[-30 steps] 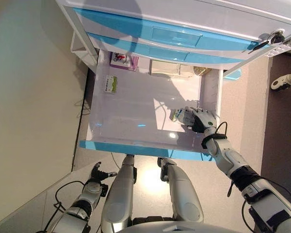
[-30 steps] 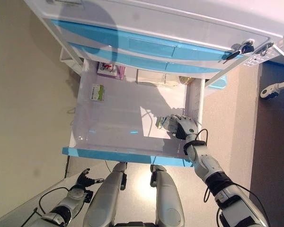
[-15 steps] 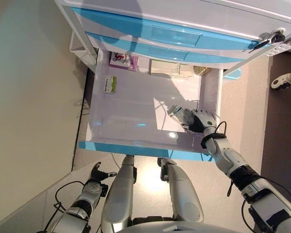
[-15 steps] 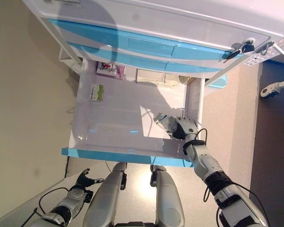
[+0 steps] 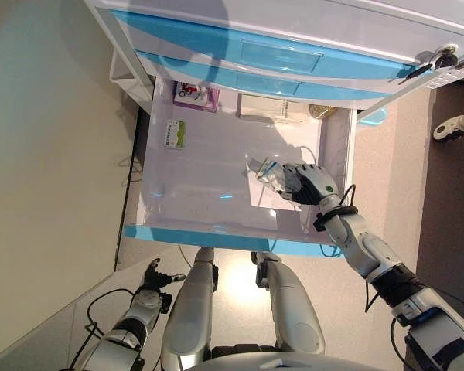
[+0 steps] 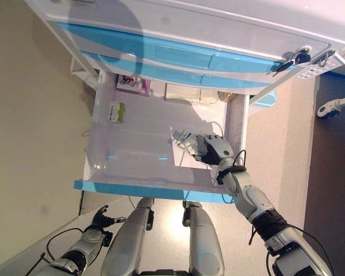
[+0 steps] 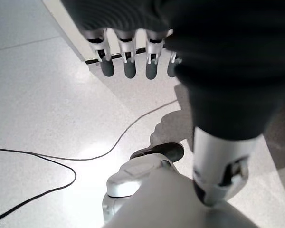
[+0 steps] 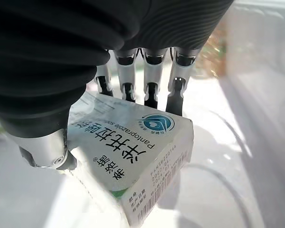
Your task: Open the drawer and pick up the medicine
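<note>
1. A pale speckled floor (image 5: 54, 154) is seen beneath a white cabinet (image 5: 332, 31) with light blue drawer fronts; its lowest drawer (image 5: 216, 232) is pulled fully open, its blue front edge nearest the robot.
2. Low at the left, outside the drawer and down by the floor, the left robot hand (image 5: 154, 273) is shown hanging idle; in its wrist view the fingers (image 7: 128, 66) are seen straight and relaxed, with nothing held between them.
3. At the drawer's far left corner a small box with a pink and purple face (image 5: 195, 94) is found lying flat.
4. Just nearer along the left wall, a small white and green packet (image 5: 175, 134) is seen lying flat on the drawer's white bottom.
5. Against the back wall, towards the right, a long cream box (image 5: 271, 108) is laid, with a small golden item (image 5: 319, 113) just beside its right end; what that item is cannot be told.
6. In the right half of the drawer, the medicine box (image 5: 264, 171) is held by the right robot hand (image 5: 305, 183), which reaches in over the front edge.
7. In the right wrist view, the white box with its teal round mark (image 8: 133, 156) is shown pinched between the thumb on one broad face and the row of fingers (image 8: 175, 90) curled on the other.
8. The box is seen tilted, with its free end pointing left towards the drawer's middle.
</note>
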Robot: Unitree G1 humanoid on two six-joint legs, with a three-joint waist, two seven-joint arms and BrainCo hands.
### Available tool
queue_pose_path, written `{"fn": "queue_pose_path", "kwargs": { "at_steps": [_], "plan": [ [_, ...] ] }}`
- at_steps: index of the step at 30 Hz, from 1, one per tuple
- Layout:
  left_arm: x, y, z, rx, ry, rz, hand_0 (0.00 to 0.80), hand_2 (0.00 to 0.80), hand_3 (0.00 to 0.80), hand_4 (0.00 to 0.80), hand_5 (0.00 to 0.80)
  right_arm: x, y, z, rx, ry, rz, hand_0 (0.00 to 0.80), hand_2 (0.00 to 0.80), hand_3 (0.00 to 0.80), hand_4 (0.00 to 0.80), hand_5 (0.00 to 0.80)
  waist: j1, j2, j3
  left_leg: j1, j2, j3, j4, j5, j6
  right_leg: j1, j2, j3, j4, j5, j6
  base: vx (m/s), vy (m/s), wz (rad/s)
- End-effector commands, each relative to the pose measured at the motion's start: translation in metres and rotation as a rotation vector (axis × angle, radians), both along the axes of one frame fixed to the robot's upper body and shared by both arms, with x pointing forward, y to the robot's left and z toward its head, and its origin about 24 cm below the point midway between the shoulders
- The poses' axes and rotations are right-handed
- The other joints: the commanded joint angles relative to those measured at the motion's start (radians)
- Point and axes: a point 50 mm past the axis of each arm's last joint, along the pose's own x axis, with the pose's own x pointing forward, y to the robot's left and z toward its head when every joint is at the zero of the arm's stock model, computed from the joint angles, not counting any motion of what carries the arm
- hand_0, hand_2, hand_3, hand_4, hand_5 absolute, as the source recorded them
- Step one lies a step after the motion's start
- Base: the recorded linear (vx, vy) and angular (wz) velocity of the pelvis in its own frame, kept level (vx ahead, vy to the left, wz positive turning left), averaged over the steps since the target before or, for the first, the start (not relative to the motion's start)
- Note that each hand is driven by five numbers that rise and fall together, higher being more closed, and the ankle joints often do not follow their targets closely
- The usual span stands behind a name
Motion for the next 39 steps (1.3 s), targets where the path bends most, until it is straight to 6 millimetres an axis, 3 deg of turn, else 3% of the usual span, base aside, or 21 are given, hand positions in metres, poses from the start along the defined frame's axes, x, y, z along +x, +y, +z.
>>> {"fn": "queue_pose_path", "kwargs": {
  "at_steps": [1,10,16,24,29,39],
  "plan": [
    [-0.027,0.014,-0.01,0.011,0.073,0.039,0.0,0.0,0.0,0.0,0.0,-0.009,0.015,0.022,0.042,-0.052,0.127,0.8,0.8,0.8,0.8,0.8,0.012,-0.022,-0.066,0.01,-0.03,0.015,-0.069,0.023,0.033,-0.03,0.0,0.022,0.078,0.045,0.036,0.041,-0.025,-0.05],
    [-0.043,0.029,-0.013,0.008,0.124,0.063,0.0,0.0,0.0,0.0,0.0,-0.008,0.025,0.044,0.0,-0.039,0.249,0.8,0.8,0.8,0.8,0.8,0.02,-0.035,-0.11,0.063,-0.022,0.024,-0.048,-0.008,0.033,0.023,0.006,0.026,0.088,0.04,0.041,0.045,-0.015,-0.11],
    [-0.066,0.041,-0.018,0.007,0.206,0.081,0.0,0.0,0.0,0.0,0.0,-0.021,0.021,0.063,0.114,0.043,0.362,0.8,0.8,0.8,0.8,0.8,0.015,-0.042,-0.187,0.133,-0.009,0.025,-0.081,-0.01,0.022,0.104,0.017,0.009,0.04,0.019,0.04,0.102,-0.04,0.01],
    [-0.091,0.048,-0.024,-0.049,0.272,0.081,0.0,0.0,0.0,0.0,0.0,-0.037,-0.002,0.098,0.218,0.208,0.5,0.8,0.8,0.8,0.8,0.8,0.011,-0.037,-0.292,0.224,-0.003,0.034,-0.101,-0.033,0.006,0.214,0.034,-0.006,-0.034,0.0,0.042,0.119,-0.031,-0.02],
    [-0.11,0.05,-0.028,-0.078,0.316,0.098,0.0,0.0,0.0,0.0,0.0,-0.046,-0.012,0.12,0.238,0.306,0.57,0.8,0.8,0.8,0.8,0.8,0.01,-0.05,-0.359,0.271,0.009,0.041,-0.122,-0.042,-0.004,0.278,0.045,-0.009,-0.093,-0.004,0.044,0.115,-0.038,0.01],
    [-0.153,0.041,-0.04,-0.122,0.443,0.121,0.0,0.0,0.0,0.0,0.0,-0.043,-0.037,0.161,0.189,0.24,0.494,0.8,0.8,0.8,0.8,0.8,0.008,-0.077,-0.468,0.35,0.031,0.067,-0.176,-0.048,-0.021,0.363,0.059,-0.002,-0.175,0.001,0.048,0.096,-0.019,-0.07]
  ]
}}
